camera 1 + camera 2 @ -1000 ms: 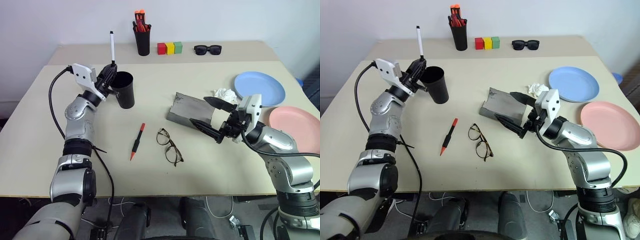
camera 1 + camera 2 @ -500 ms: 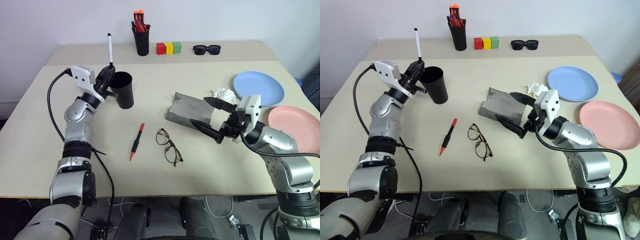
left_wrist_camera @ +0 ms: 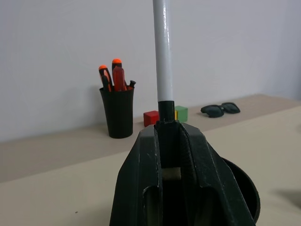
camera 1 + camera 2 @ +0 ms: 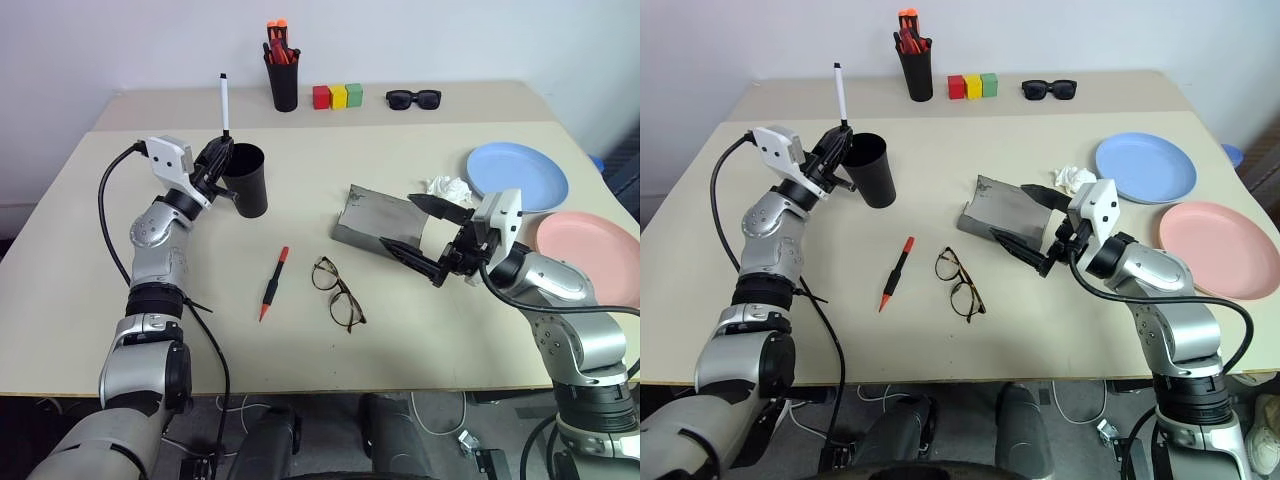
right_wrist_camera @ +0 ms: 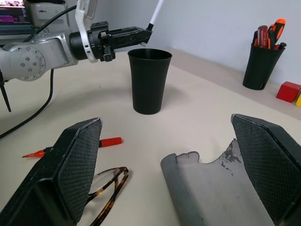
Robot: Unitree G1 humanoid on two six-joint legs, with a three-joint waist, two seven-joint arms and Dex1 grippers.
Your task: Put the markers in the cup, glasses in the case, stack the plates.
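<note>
While right gripper (image 4: pixel 422 238) fingers gape, left gripper (image 3: pixel 164 136) fingers visibly pinch the black-and-white marker (image 3: pixel 162 52).

markers 2: black-and-white (image 4: pixel 224 100), red (image 4: pixel 273 283) | plates 2: blue (image 4: pixel 518 176), pink (image 4: pixel 590 256) | cup (image 4: pixel 246 180) 1 | glasses (image 4: pixel 338 292) 1 | case (image 4: pixel 382 219) 1 | sunglasses (image 4: pixel 415 98) 1 | blocks (image 4: pixel 339 96) 3 | pen pot (image 4: pixel 284 82) 1

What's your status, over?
Left claw shut on white marker, upright beside cup. Right claw open at case. Red marker, glasses on table; plates unstacked.
</note>
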